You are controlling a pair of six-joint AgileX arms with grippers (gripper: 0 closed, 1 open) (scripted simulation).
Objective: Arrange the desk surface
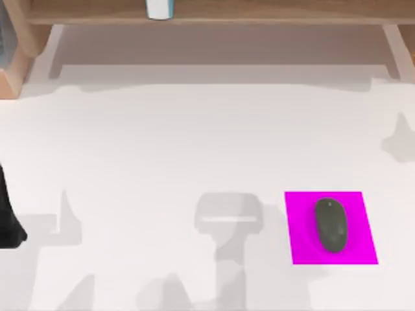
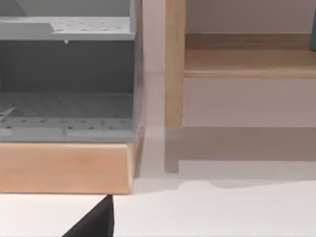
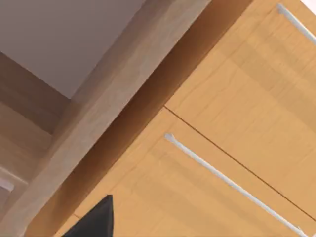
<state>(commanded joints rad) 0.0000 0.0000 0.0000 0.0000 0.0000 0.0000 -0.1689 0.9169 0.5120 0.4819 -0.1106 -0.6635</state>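
The desk surface (image 1: 162,149) is a broad white tabletop. On its right part lies a magenta pad (image 1: 305,246) with a dark grey mouse (image 1: 331,224) resting on it. My left arm (image 1: 8,220) is a black shape at the table's left edge, far from the pad. A black part of my left gripper (image 2: 94,222) hangs over the white top, facing the shelf. A black part of my right gripper (image 3: 94,219) is close in front of light wooden drawer fronts (image 3: 237,123) with metal bar handles.
A tan wooden shelf (image 1: 214,16) runs along the table's back edge, with a white and blue cup (image 1: 159,9) on it. A grey perforated organiser (image 2: 66,74) on a wooden base (image 2: 64,168) stands at the back left, beside a shelf leg (image 2: 174,64).
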